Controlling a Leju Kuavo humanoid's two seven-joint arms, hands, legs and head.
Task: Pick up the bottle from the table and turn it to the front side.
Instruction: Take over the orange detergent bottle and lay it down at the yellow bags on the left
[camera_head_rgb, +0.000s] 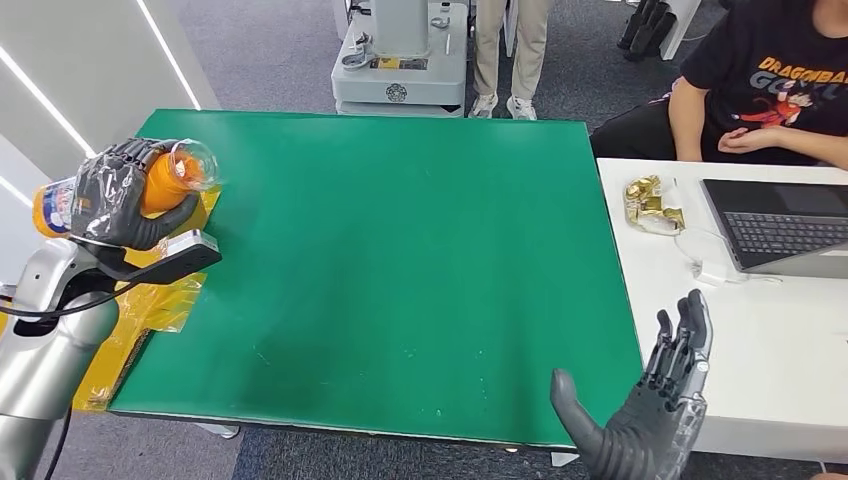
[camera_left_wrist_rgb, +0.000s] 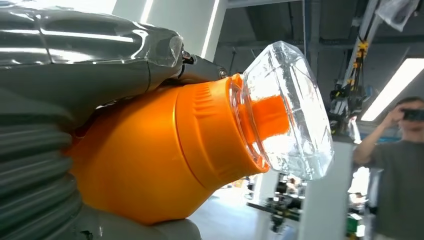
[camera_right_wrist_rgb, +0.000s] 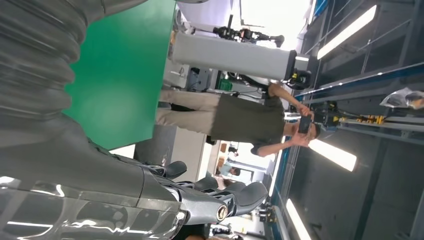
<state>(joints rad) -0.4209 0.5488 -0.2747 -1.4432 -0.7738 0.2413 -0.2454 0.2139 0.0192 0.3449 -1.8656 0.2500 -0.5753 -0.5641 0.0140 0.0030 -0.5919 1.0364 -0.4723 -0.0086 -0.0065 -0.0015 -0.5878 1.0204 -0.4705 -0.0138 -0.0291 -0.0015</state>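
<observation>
The robot's left hand (camera_head_rgb: 118, 195) was wrapped around an orange bottle (camera_head_rgb: 160, 183), holding it lifted above the left edge of a green counter (camera_head_rgb: 400, 270). The bottle lay roughly on its side, its clear faceted cap (camera_left_wrist_rgb: 287, 110) pointing toward the counter's middle. The right hand (camera_head_rgb: 650, 410) hovered at the counter's near right corner, fingers spread and straight, holding nothing. Just right of the green counter stood a white counter (camera_head_rgb: 780, 340) carrying a laptop (camera_head_rgb: 780, 225) and a gold wrapper (camera_head_rgb: 650, 203). A person in a black shirt (camera_head_rgb: 770, 80) sat behind the white counter.
</observation>
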